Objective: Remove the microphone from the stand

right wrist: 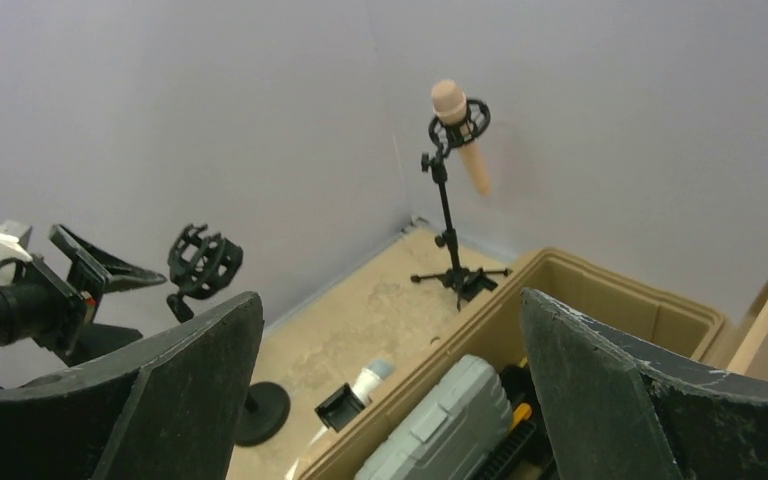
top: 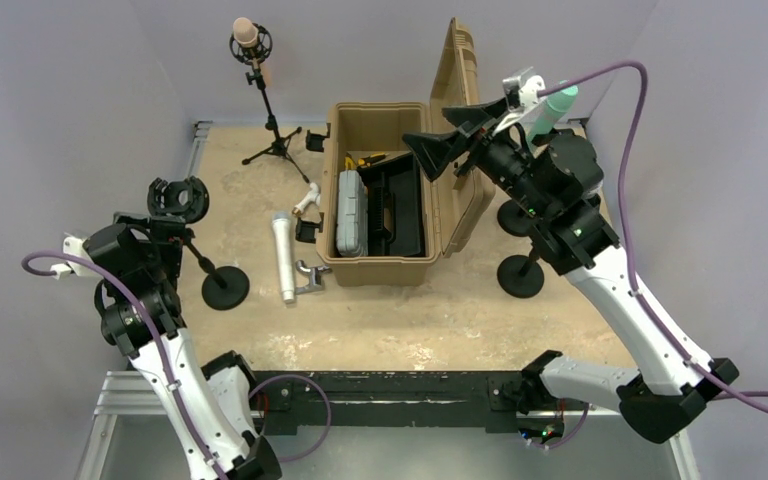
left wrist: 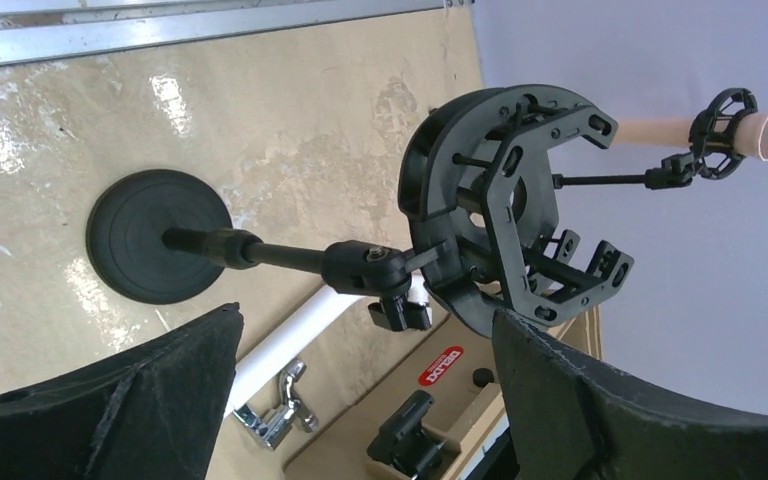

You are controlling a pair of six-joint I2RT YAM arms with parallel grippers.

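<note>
- Black fingers [left wrist: 140,410] of my left gripper [left wrist: 365,325] stand spread wide
- just beyond them, a black shock mount [left wrist: 505,200] tilts on a round-base stand [left wrist: 155,235]
- my right gripper [right wrist: 390,300] hangs spread too, above the tan toolbox [right wrist: 610,295]
- pink microphone [top: 246,32] sits clipped in the tripod stand [top: 271,122] at the far left corner, well apart from both grippers

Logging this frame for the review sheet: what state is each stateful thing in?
Pink microphone: seated on tripod stand.
Black shock mount: empty, on round-base stand.
White microphone: lying on table.
Tan case: lid open.
Left gripper: open, empty.
Right gripper: open, empty.
</note>
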